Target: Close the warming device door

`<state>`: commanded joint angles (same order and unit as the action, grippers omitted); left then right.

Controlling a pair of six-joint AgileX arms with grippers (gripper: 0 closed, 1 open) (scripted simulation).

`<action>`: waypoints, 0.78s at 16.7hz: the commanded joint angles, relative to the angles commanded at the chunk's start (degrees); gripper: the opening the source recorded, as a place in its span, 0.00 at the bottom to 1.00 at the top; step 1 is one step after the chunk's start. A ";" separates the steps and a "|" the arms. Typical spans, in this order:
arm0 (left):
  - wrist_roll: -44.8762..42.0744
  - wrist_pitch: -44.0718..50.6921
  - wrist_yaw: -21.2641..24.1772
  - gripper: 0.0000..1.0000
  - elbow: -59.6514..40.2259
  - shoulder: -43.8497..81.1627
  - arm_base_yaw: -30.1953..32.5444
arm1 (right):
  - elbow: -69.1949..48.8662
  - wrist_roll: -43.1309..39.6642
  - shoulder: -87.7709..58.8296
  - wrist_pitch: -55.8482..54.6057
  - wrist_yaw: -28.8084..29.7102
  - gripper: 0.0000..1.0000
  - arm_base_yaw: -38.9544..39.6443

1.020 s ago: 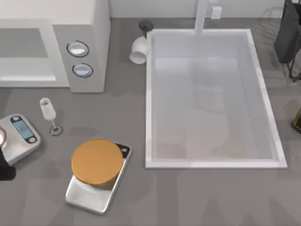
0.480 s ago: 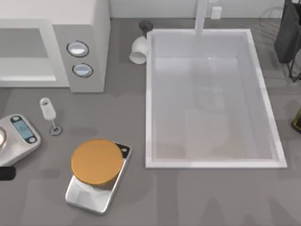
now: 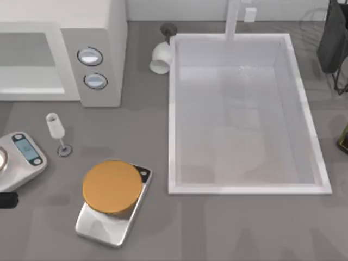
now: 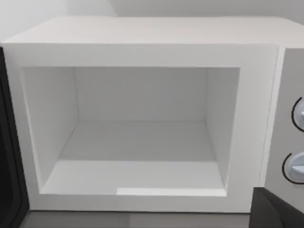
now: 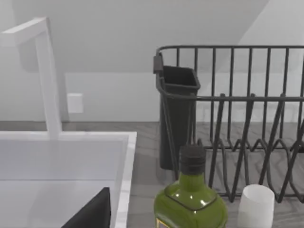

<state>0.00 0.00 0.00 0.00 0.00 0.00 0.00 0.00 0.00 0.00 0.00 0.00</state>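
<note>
the warming device stands open straight ahead of the left wrist; its door is probably the dark edge beside the cavity. gripper opening: cannot tell.

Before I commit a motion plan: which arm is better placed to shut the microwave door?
Probably the left. Its wrist camera faces the open microwave, with the door's dark edge beside the cavity. The right wrist camera faces the dish rack and a green bottle.

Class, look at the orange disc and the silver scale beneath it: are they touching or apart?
Touching. In the top view the orange disc lies directly on the silver scale, covering most of its platform, with no gap visible.
</note>
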 joint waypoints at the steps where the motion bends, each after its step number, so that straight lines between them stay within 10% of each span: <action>1: 0.01 0.21 -0.21 0.00 0.03 -0.22 0.22 | 0.00 0.00 0.00 0.00 0.00 1.00 0.00; 13: 0.09 4.31 -7.68 0.00 0.72 -5.03 7.65 | 0.00 0.00 0.00 0.00 0.00 1.00 0.00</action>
<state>0.09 4.31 -7.68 0.71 -5.03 7.65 0.00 0.00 0.00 0.00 0.00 0.00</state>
